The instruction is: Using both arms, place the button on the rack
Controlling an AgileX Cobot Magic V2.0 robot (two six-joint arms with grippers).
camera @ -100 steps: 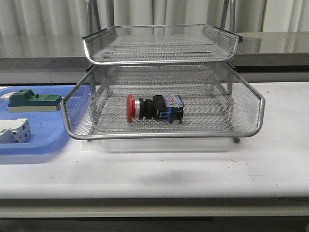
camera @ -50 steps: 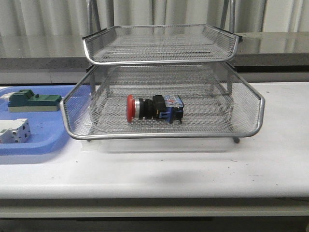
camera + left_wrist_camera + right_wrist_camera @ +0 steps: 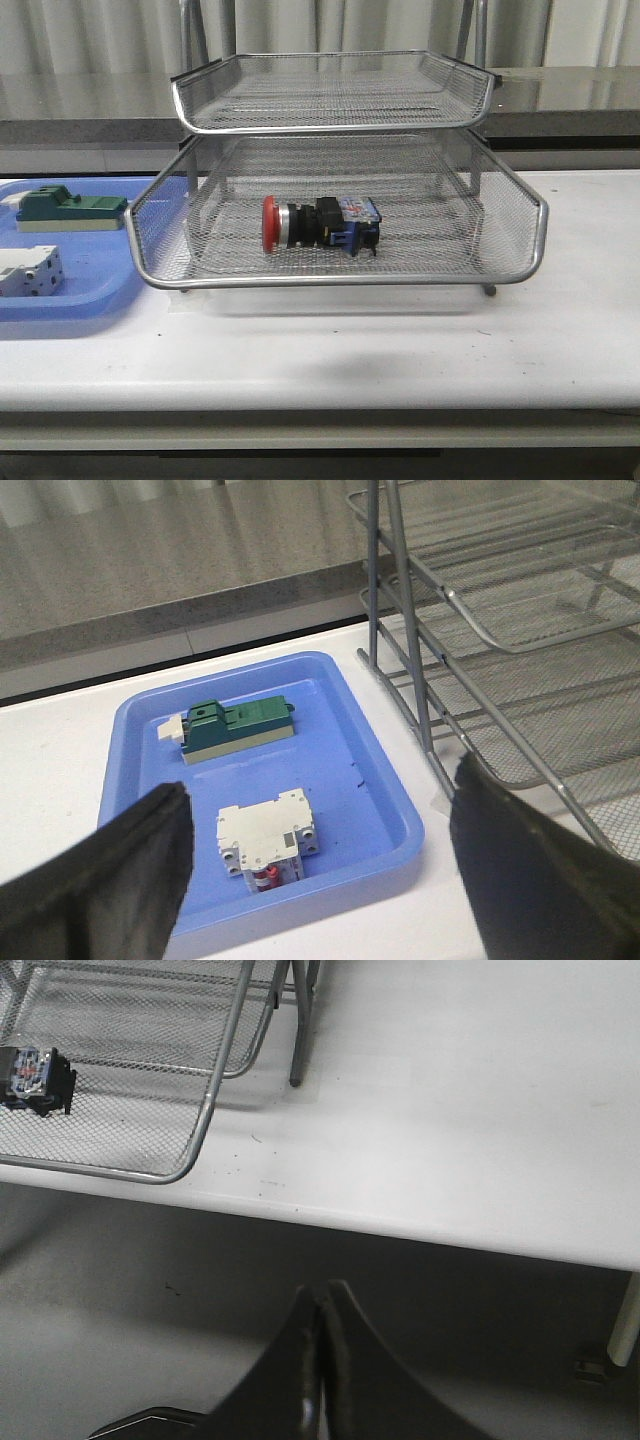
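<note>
Inside, button [image 3: 320, 224] on rack [image 3: 340, 275] lower tier, blue tray [image 3: 375, 780] holding 2 blocks

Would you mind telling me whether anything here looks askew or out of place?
Nothing stands out: the red-capped push-button lies on its side in the silver wire-mesh rack, with both blocks in the blue plastic tray.

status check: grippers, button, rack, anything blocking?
Left gripper open, empty, above blue tray. Right gripper shut, empty, off the table edge. Button lying in rack lower tier. Nothing blocking.
</note>
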